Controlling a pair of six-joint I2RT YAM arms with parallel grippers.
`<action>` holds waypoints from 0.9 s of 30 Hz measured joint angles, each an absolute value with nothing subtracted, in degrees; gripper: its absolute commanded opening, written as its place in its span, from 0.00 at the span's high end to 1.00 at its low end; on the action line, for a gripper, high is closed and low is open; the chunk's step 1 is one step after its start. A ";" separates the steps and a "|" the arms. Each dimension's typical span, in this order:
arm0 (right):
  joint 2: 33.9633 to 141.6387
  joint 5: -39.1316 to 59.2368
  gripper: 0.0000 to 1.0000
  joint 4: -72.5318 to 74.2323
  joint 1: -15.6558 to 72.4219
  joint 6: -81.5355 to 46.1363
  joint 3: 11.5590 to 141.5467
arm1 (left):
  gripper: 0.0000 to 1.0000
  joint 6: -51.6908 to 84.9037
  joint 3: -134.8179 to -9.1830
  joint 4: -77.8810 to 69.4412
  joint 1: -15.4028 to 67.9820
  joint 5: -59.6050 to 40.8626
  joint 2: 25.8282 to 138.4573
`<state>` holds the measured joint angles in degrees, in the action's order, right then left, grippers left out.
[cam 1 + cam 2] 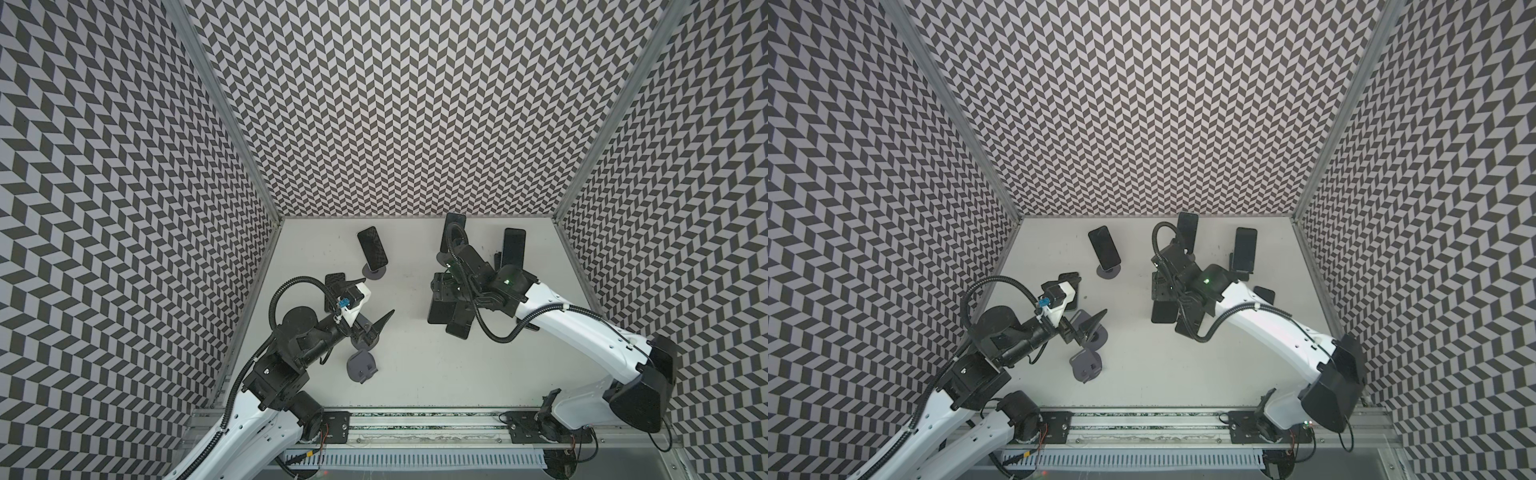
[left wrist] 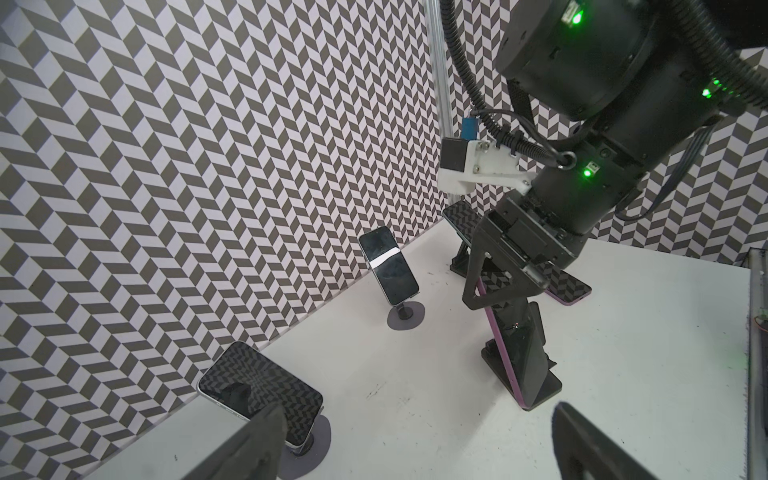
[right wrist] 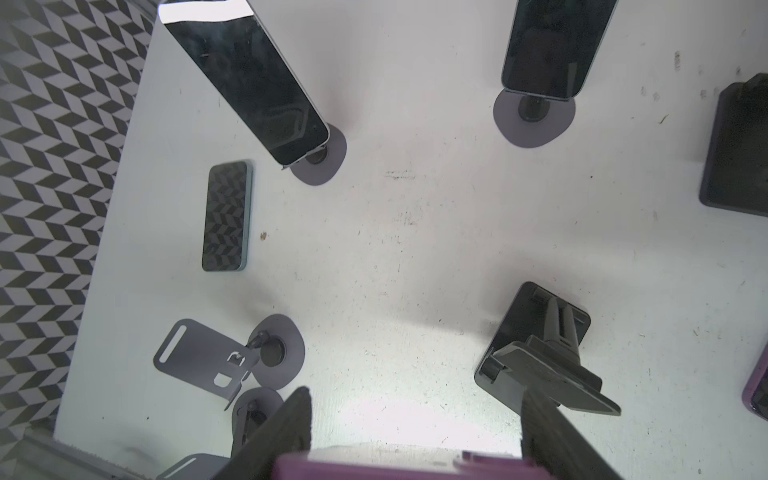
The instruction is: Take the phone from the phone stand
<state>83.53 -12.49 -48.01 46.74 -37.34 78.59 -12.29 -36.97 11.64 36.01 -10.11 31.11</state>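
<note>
Chevron-patterned walls (image 1: pixel 415 104) enclose a scuffed white tabletop (image 1: pixel 415 365).

The table (image 1: pixel 411 332) middle lies open; propped phone (image 1: pixel 372 247) and empty stand (image 1: pixel 362 365) border it.

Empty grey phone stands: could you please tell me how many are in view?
2, both front-left: one stand nearest the front edge, the other stand just behind it. More may be hidden.

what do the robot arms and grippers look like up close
Left arm and right arm: white shells, black joints. Black corrugated cables loop to white camera mounts with a blue plug. Green lights glow on the right arm. Black triangular fingers.
</note>
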 measured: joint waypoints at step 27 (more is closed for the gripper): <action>96.29 3.92 0.92 -49.43 46.85 -35.53 83.66 | 0.00 -10.33 -41.78 21.76 36.01 -9.63 29.63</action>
